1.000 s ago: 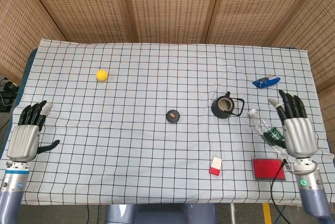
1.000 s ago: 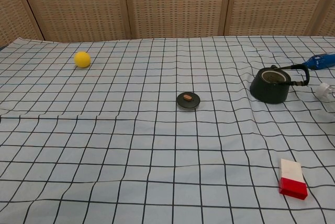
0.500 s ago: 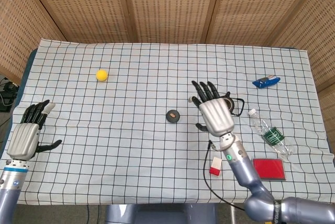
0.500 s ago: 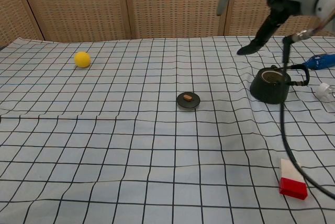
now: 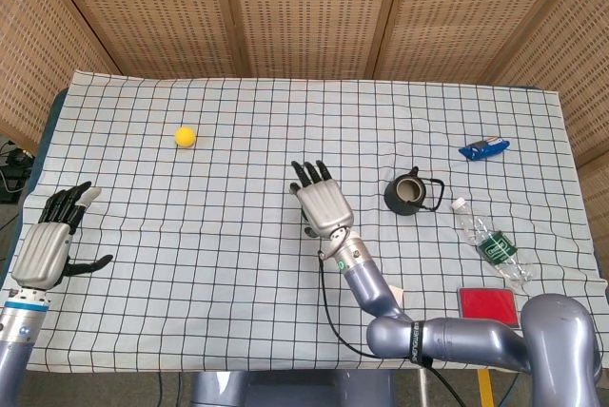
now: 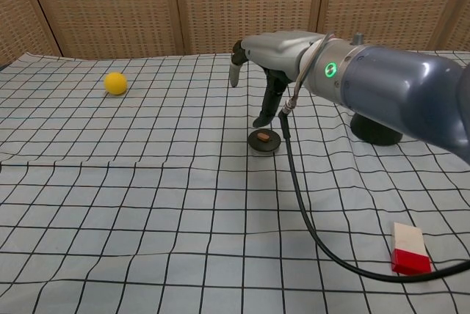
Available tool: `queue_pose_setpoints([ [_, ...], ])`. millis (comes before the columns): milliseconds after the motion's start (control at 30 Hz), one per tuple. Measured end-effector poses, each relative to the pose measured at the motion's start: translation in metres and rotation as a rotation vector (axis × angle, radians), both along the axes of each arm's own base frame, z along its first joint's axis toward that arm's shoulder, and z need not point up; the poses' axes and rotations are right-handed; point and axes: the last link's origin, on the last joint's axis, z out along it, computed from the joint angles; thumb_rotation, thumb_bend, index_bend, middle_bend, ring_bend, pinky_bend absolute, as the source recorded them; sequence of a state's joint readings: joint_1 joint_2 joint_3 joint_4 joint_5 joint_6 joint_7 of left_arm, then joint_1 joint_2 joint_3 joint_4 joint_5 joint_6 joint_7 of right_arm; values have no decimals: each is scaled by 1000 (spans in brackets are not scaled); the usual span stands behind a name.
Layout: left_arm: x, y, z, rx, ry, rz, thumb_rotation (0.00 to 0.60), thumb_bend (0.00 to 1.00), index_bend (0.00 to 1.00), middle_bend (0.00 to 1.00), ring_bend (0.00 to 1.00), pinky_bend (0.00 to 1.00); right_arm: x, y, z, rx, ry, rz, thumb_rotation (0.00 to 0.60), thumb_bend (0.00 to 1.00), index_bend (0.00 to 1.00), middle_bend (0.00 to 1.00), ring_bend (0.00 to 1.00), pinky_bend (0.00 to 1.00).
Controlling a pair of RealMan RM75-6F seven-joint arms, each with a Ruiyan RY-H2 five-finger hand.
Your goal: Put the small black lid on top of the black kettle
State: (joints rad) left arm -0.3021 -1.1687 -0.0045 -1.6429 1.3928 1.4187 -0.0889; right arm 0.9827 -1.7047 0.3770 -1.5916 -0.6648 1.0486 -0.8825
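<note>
Small black lid point(image 6: 264, 140) sits mid-bench right under the right hand point(image 5: 322, 204), fingers point(image 6: 235, 73) spread, holding nothing; sloppy pinching could skid it leftward, away from the black kettle point(image 5: 408, 192).

Robot test lab, woven screen panels point(image 5: 304, 8) behind; checked cloth point(image 5: 238, 264) on table

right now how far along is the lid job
Nothing is finished: the lid lies on the cloth, apart from the open kettle. In hand: the right hand hovers open above the lid, holding nothing. Left: grasp, carry, set it on the kettle. The left hand sits idle.
</note>
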Motion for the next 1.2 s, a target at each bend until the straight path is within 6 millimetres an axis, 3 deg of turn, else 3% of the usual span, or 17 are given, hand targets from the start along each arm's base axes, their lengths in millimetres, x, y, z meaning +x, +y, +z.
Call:
queue_pose_setpoints([
  [500,-2,3,-1,-17,-9,15,600,12,1,0,0,0,-21,-19,-22,18,91,-81,600,373,357,72,0,0],
  [867,-5,6,-1,-24,-12,33,600,11,1,0,0,0,-19,-29,-39,51,123,-82,600,381,361,72,0,0],
  [1200,-5,7,-4,-45,-16,35,600,11,1,0,0,0,-30,-38,-50,54,154,-107,600,382,345,69,0,0],
])
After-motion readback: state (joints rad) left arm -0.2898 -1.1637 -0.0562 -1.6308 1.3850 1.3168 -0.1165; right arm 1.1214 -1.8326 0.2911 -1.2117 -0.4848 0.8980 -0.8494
